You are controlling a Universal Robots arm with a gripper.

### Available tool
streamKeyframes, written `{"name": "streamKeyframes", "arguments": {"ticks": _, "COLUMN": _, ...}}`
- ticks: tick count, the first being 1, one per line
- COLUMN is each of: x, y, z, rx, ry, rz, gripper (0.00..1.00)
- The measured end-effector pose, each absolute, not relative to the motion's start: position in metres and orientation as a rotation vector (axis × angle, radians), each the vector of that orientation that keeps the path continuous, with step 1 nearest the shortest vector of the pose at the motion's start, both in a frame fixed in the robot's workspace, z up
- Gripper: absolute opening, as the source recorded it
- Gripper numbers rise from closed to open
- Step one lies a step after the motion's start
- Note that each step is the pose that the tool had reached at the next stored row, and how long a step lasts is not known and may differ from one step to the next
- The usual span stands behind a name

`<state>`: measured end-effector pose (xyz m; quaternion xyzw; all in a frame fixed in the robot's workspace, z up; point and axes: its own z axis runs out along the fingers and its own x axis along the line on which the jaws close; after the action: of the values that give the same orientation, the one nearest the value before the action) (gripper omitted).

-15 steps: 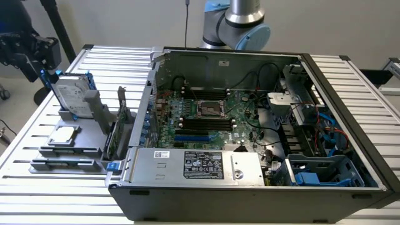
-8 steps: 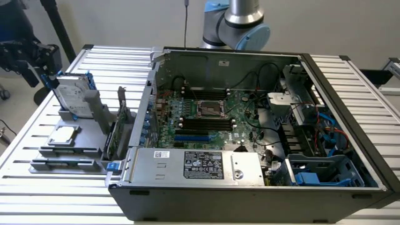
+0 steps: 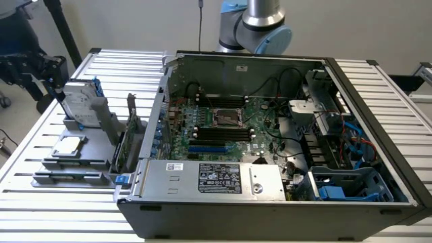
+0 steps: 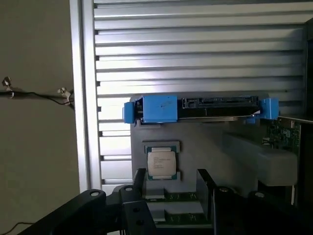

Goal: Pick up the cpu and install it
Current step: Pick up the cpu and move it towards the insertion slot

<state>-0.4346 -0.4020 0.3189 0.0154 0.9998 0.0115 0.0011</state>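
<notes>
1. On the exterior view's left, the cpu (image 3: 68, 146) lies flat on a grey holder block (image 3: 98, 147) on the desk (image 3: 40, 202), just near of the upright hard drive (image 3: 80, 104).
2. The hand (image 4: 171, 183) is spread, its fingers (image 4: 139, 183) well above the cpu without touching it.
3. To the right stands the open computer case (image 3: 270, 217), with its motherboard socket (image 3: 228, 117).

You're in a robotics lab or test workshop. 1 robot arm (image 3: 262, 23) stands behind a slatted aluminium bench (image 3: 54, 212). An opened computer tower (image 3: 270, 217) lies on the bench with its motherboard (image 3: 260, 112) bare. Grey holder blocks (image 3: 91, 152) present loose parts beside it, and a plain pale wall (image 3: 135, 25) stands behind.
</notes>
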Motion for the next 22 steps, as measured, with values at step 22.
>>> {"name": "streamKeyframes", "arguments": {"ticks": 22, "x": -0.437, "y": -0.410, "z": 0.279, "rx": -0.070, "ry": 3.146, "rz": 0.040, "gripper": 0.62}}
